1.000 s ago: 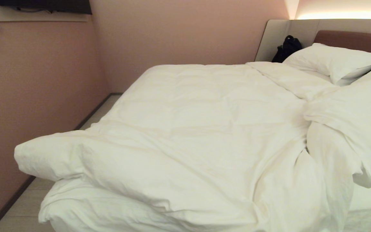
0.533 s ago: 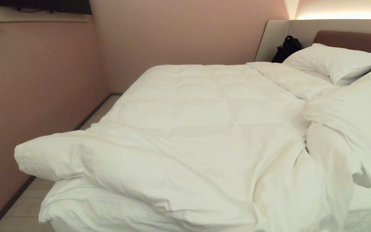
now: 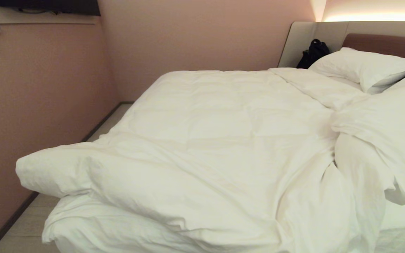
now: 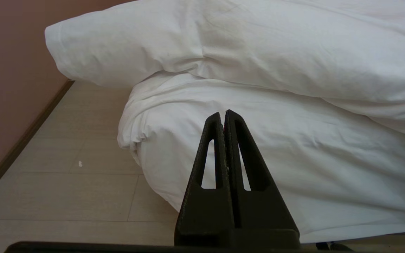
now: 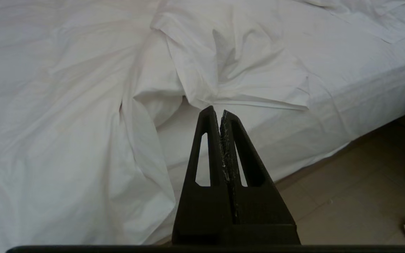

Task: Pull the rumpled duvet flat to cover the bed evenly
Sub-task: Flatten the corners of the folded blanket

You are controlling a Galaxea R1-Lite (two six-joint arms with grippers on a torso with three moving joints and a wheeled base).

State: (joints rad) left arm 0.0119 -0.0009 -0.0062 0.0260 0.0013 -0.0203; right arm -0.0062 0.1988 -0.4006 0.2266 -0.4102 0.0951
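Head view shows the thick, puffy white duvet (image 3: pixel 223 140) lying over most of the wide low bed with its white sheeted mattress (image 3: pixel 399 218), smooth toward the far edge but bunched along the near edge. One stuffed corner juts out past the near left corner of the bed, and on the near right side the quilt is heaped in deep folds with bare sheet beside it. Two plump white pillows (image 3: pixel 364 66) rest at the head end.

Neither of my arms reaches into that view. My left gripper (image 4: pixel 224 117) hangs low before the near left corner of the bed, jaws pressed together on nothing. My right gripper (image 5: pixel 216 112) points at the crumpled folds by the near right edge, jaws likewise together and empty.

I judge no pulling step is in hand: I am between grasps. Next I would have to part the right jaws, pinch the folded-back flap, and draw it toward the uncovered corner.
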